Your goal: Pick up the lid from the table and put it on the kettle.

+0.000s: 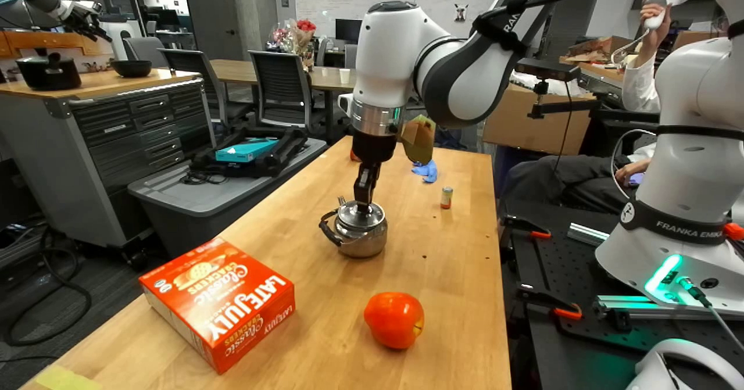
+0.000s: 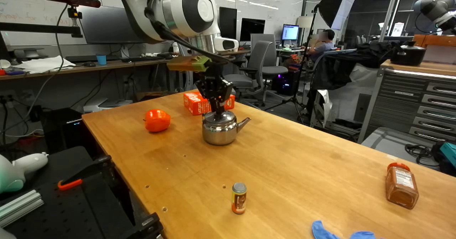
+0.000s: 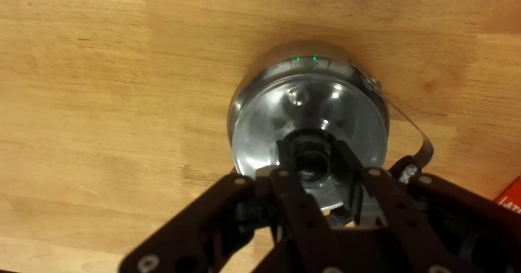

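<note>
The shiny steel kettle (image 1: 367,243) stands upright on the wooden table. It also shows in an exterior view (image 2: 216,136), where its spout points right, and in the wrist view (image 3: 309,52). Its dark handle (image 1: 329,231) is folded down to one side. The shiny lid (image 3: 264,130) lies over the kettle's top and looks about level in both exterior views. Whether its rim is fully seated I cannot tell. My gripper (image 3: 312,149) points straight down, its fingers close against both sides of the lid's dark knob (image 3: 312,165). The fingertips partly hide the lid in an exterior view (image 1: 363,204).
A red cracker box (image 1: 221,300) and a red-orange fruit or pepper (image 1: 395,320) lie near the kettle. A small can (image 2: 239,198), a blue glove (image 1: 427,172) and a spice jar (image 2: 402,186) are farther along the table.
</note>
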`<state>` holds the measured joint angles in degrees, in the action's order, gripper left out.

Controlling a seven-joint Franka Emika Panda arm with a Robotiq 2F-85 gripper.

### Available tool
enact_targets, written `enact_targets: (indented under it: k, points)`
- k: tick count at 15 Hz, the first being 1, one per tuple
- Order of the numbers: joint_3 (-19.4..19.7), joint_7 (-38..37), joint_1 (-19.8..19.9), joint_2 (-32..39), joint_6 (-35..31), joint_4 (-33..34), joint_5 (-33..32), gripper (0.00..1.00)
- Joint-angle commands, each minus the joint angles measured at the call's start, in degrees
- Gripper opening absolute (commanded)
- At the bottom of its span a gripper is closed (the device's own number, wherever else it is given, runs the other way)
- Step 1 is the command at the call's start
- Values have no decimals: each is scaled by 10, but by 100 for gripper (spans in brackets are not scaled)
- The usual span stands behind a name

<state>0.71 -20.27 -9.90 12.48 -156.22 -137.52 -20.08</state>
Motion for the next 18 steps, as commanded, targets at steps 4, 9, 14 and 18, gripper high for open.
enact_targets:
  k: [4,9,14,18]
  points:
    - [13,-31,-9,-12,35,-1,-18,7]
    - [-2,23,18,-1,70,18,47,7]
    - [-8,86,42,-7,55,12,121,53]
    - [-7,104,49,-18,48,4,144,77]
